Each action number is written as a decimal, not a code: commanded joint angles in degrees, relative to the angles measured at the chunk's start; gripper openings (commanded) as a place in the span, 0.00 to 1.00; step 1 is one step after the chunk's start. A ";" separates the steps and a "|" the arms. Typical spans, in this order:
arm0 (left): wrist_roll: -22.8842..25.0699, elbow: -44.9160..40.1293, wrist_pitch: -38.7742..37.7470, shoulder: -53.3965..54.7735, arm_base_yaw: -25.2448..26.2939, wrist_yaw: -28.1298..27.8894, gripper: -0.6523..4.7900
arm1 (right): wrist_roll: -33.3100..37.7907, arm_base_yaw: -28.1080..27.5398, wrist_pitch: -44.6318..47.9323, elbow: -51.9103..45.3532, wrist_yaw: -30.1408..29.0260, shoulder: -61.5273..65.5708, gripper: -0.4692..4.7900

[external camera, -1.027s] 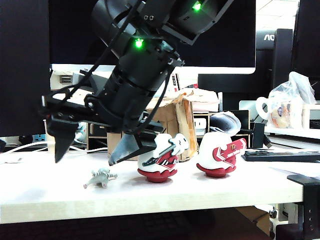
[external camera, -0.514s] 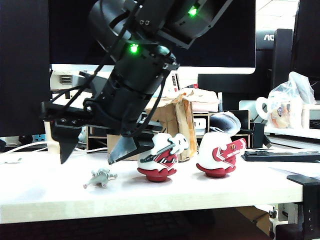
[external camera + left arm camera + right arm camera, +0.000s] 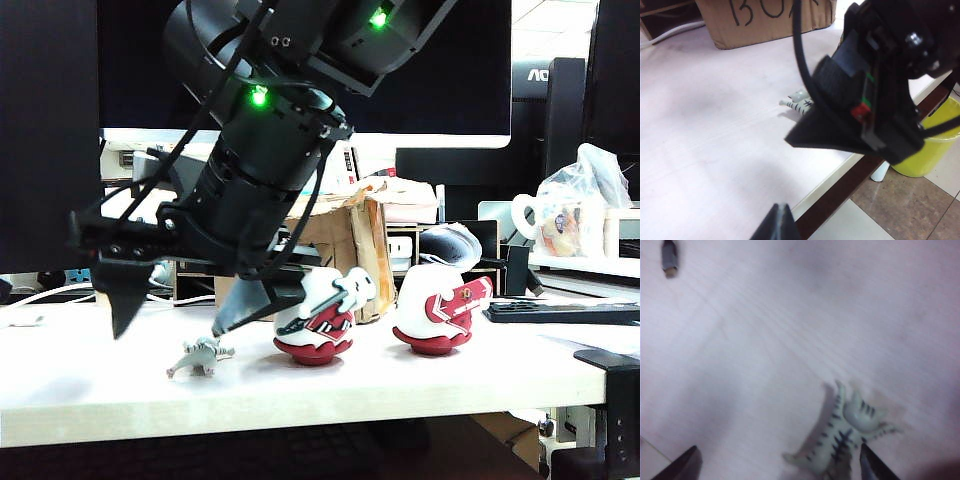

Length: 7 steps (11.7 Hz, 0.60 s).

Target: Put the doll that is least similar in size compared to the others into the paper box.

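The right tool has sunk lower toward the worktop, its jaws spread wide over the doll lying untouched near the front edge – a grasp looks imminent – while the left tool stays shut and empty.

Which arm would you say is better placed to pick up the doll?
Right. The right gripper hangs open just above the doll, one fingertip beside it. The left gripper sits back at the table edge.
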 commanded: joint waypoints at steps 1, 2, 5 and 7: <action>0.17 0.07 0.72 0.00 0.11 0.22 0.11 | 1.07 -0.02 -3.39 -0.20 -0.39 0.37 0.87; 0.17 0.07 0.72 0.00 0.11 0.22 0.11 | 4.11 -0.02 -3.96 0.28 -0.39 0.35 0.86; 0.17 0.07 0.72 0.00 0.11 0.24 0.11 | 7.04 -0.02 -5.60 2.34 1.05 0.39 0.82; 0.17 0.07 0.72 0.00 0.11 0.22 0.11 | 7.04 -0.09 -5.62 2.60 2.93 0.39 0.82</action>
